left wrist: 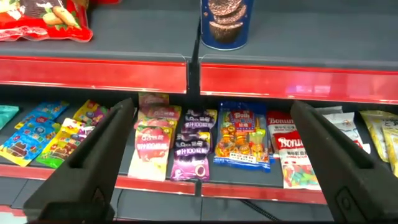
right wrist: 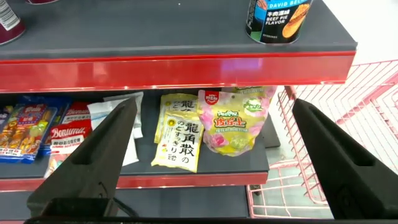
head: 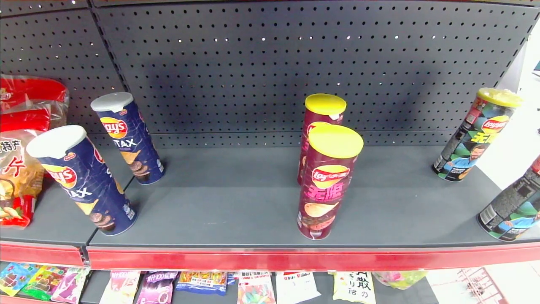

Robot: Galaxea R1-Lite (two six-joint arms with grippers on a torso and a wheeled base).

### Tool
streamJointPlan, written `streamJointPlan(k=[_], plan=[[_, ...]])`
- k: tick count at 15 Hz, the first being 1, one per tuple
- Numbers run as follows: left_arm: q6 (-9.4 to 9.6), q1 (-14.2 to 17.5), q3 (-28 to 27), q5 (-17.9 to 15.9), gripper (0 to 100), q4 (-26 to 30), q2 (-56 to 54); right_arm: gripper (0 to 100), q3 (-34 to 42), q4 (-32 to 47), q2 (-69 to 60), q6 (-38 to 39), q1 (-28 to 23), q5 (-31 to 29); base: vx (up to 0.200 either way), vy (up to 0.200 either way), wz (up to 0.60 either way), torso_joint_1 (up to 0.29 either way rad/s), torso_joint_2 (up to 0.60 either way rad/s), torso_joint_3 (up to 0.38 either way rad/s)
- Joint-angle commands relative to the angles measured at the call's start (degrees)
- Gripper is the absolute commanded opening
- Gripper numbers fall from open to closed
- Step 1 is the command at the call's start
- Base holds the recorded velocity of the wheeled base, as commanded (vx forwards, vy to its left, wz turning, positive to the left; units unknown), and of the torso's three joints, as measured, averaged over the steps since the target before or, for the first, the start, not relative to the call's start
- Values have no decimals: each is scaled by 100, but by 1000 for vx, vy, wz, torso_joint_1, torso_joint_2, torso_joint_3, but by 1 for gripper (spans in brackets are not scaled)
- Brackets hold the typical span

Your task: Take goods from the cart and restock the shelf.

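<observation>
The left gripper (left wrist: pixel 208 168) is low down in front of the shelves. Its two black fingers (left wrist: pixel 87 162) are spread wide apart, with nothing between them. The right gripper (right wrist: pixel 211 168) is low down too, more to the right. Its fingers (right wrist: pixel 339 162) are also spread wide and hold nothing.

Past the fingers is the lower shelf (head: pixel 411 293). Flat bags of sweets lie on it in a row. There is a purple bag (left wrist: pixel 189 146) with a blue bag (left wrist: pixel 242 137) just beside it. Further right lie a yellow bag (right wrist: pixel 177 130) and a green and pink bag (right wrist: pixel 233 121), touching each other. The pink wire cart (right wrist: pixel 348 124) stands on the floor just past the right end of this shelf.

Above is the top shelf (head: pixel 236 198), grey with a red front edge (head: pixel 295 257). Chip cans stand on it. Near the front, on the left, is a blue can with a white lid (head: pixel 82 179). In the middle is a dark red can with a yellow lid (head: pixel 327 181). At the far right is a green and black can (head: pixel 512 207), cut off by the edge of the head view.

Further back stands a second blue can (head: pixel 128 137). A second dark red can (head: pixel 322 112) is right behind the first one. Another green and black can (head: pixel 476 135) with a yellow lid is on the right. Snack bags (head: pixel 17 169) sit at the left end. Behind it all is a grey wall full of little holes (head: pixel 270 63).
</observation>
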State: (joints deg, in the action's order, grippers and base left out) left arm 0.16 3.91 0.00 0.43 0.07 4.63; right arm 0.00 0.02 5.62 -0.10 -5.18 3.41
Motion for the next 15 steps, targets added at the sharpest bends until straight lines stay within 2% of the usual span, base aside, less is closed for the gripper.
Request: streamJointPlan(k=[1,2,5,15], plan=[[2,4,0,1,100,1,29,100,0,-2,9,1,0,1,0,0,0,0,0,0],[2,4,0,1,100,1,29,100,0,6,9,1,0,1,0,0,0,0,0,0],[2,4,0,1,100,1,29,100,0,-2,9,1,0,1,0,-200,0,-2,1,2],[2,4,0,1,100,1,29,100,0,-2,9,10,0,1,0,0,0,0,0,0]])
